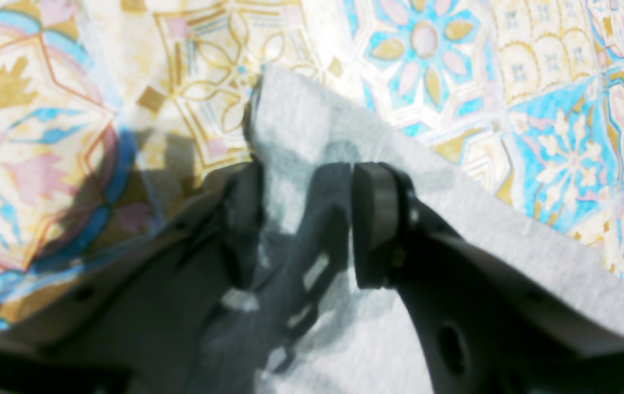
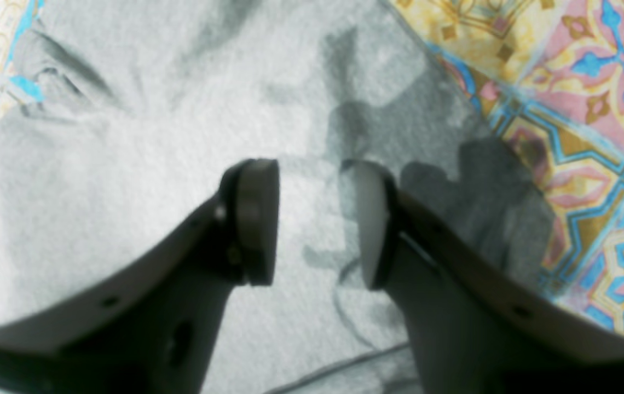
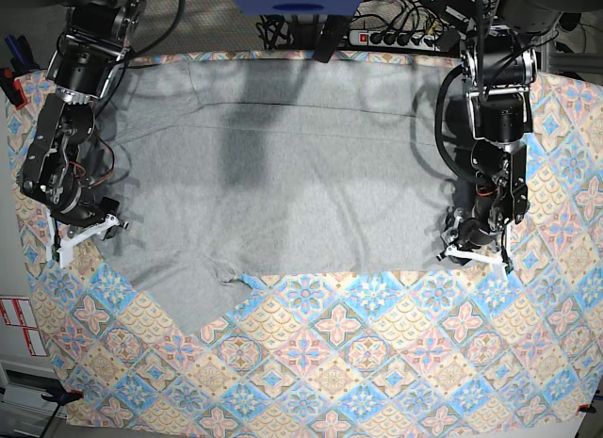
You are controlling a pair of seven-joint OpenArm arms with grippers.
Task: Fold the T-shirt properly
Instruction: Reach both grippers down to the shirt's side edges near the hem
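The light grey T-shirt [image 3: 283,174] lies spread flat over the far half of the patterned tablecloth, plain side up, with one sleeve [image 3: 193,301] pointing toward the near left. My left gripper [image 3: 478,254] hovers at the shirt's near right corner. In the left wrist view its jaws [image 1: 306,219] stand apart and straddle that corner of cloth [image 1: 312,120], so it is open. My right gripper [image 3: 83,235] sits at the shirt's left edge. Seen from the right wrist, it [image 2: 312,219] is open well above the grey fabric [image 2: 98,164], with nothing pinched.
The colourful tiled tablecloth [image 3: 377,363] shows bare across the near half of the table. A power strip with cables [image 3: 396,33] lies behind the far edge. The two arm bases stand at the far left [image 3: 89,42] and far right [image 3: 495,71] corners.
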